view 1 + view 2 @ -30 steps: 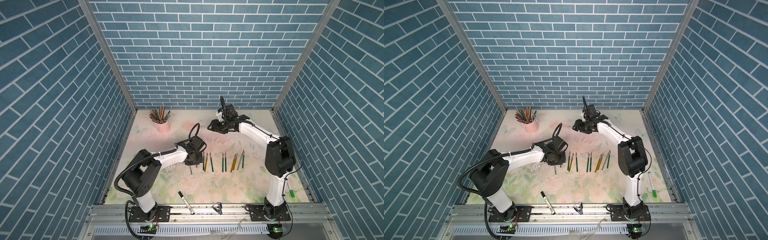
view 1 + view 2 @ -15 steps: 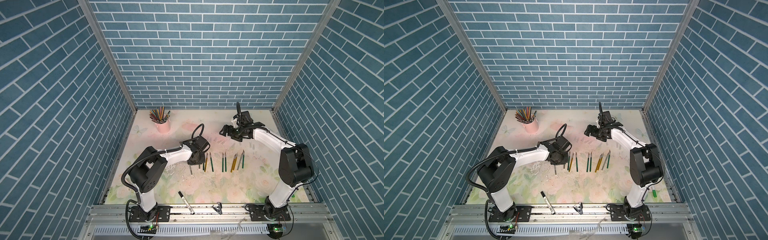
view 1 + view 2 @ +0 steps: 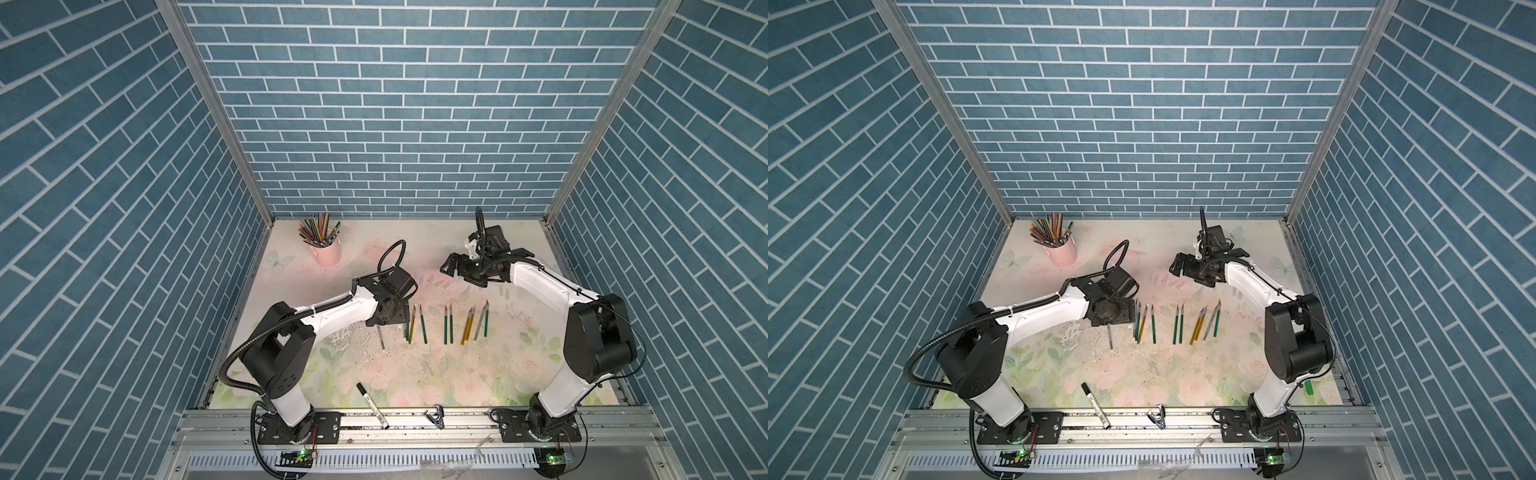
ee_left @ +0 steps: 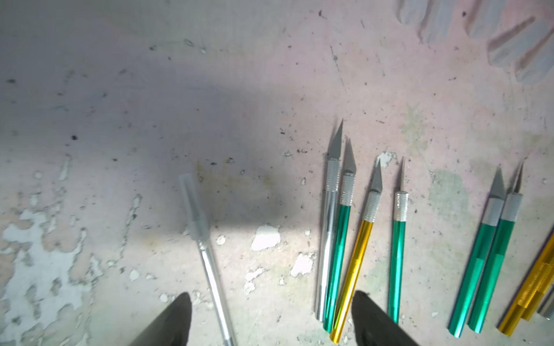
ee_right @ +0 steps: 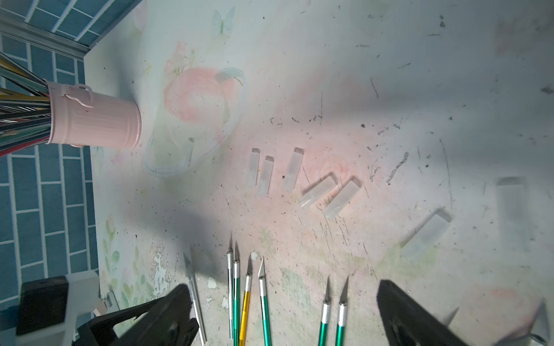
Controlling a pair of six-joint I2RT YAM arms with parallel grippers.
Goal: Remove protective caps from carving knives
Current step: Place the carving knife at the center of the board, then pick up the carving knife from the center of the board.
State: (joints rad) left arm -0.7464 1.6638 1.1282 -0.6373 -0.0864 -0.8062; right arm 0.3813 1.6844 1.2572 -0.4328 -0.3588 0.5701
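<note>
Left gripper [image 4: 272,317]: we see its two black fingers [image 4: 174,320] spread wide, low over the table [image 4: 120,119], clamping nothing.
Capped knife [image 4: 209,269]: a thin silver one, lying flat on the table between the left gripper's fingers. It is closer to one finger and, as far as we can tell, touches neither. Its whitish cap [image 4: 194,209] sits over the blade and points away from the gripper.
Bare knives [image 4: 355,263]: a row of green, gold and silver handles with uncovered blades. The row begins just inside the left gripper's other finger and runs on past it, and the blades point the same way as the capped one.
Right gripper [image 5: 287,311]: we see its fingers wide apart too, held above the table, with nothing between them but the knife row below.
Loose caps [image 5: 317,191]: several whitish tubes scattered on the table ahead of the right gripper, beyond the blade tips.
Pink cup [image 3: 327,255]: full of coloured pencils, standing well ahead of the left gripper, near the back wall.
Marker [image 3: 372,406]: lies behind both grippers, at the table's front edge.
</note>
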